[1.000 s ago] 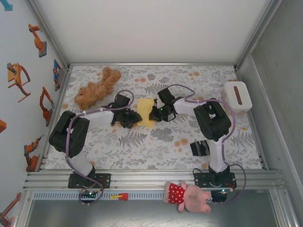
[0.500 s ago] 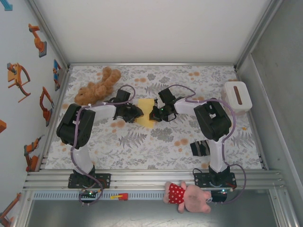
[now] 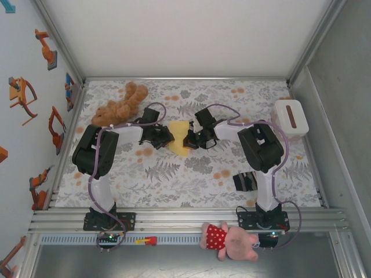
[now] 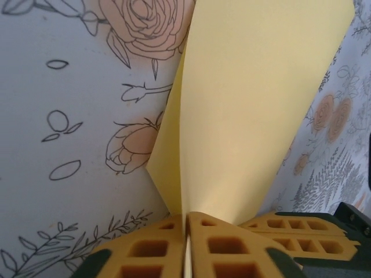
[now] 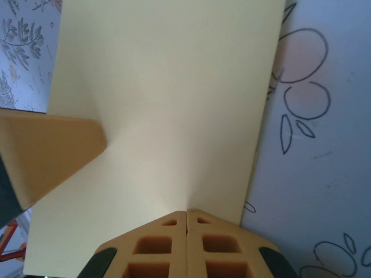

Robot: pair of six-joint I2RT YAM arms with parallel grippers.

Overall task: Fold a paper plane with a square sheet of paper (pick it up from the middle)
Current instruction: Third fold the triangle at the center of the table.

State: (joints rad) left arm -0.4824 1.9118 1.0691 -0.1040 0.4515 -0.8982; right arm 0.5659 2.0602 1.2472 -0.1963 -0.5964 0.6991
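At the centre of the table (image 3: 174, 179), the left gripper (image 3: 164, 137) has just pinched shut on the square sheet of paper (image 3: 178, 139), opposite the right gripper (image 3: 189, 141) pressing down on it near its other edge; two-handed folding can likely begin.

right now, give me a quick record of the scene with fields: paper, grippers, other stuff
paper: pale-yellow sheet, table centre, between both arms
left gripper: shut on the sheet's left edge
right gripper: shut, pressing down on the sheet near its right edge
other things: brown teddy far left; white box far right
off the table: pink plush toy by the front rail
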